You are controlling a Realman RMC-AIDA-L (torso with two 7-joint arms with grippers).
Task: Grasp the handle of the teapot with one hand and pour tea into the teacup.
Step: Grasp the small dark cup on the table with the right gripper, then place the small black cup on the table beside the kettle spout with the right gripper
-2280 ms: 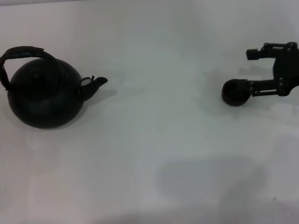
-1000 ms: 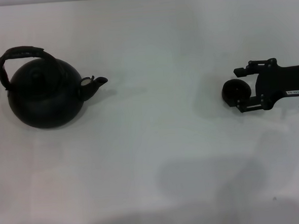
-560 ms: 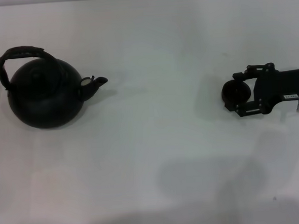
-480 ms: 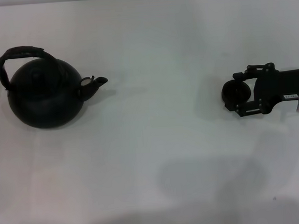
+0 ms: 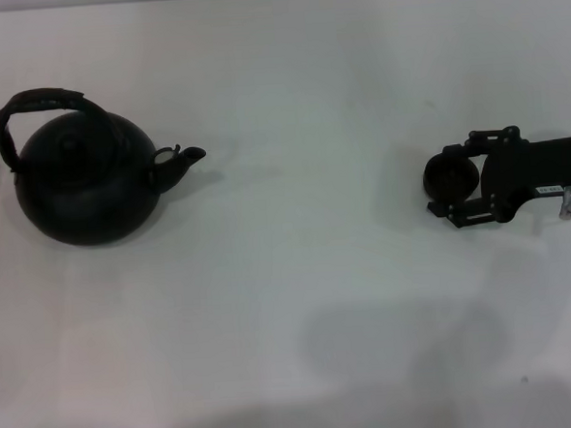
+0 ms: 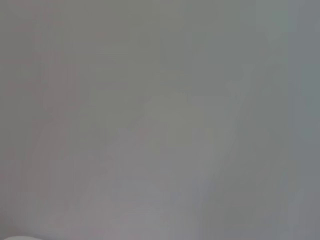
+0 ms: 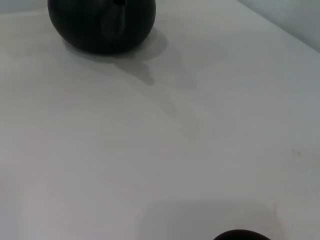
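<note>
Near the left edge of the tabletop [image 5: 300,300] I see the teapot [image 5: 85,192], upright, its handle [image 5: 36,101] free and its spout toward the right. The left gripper is not in view. Well apart, near the right edge, the right gripper [image 5: 455,182] has its fingers around the teacup [image 5: 449,176], clenched on it, I judge. We are at positioning the cup; next, the handle must be grasped.

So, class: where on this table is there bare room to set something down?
The widest bare stretch lies between the teapot's spout and the teacup, and across the table's near side. It is crowded only at the right edge, where the right gripper is at the cup.
</note>
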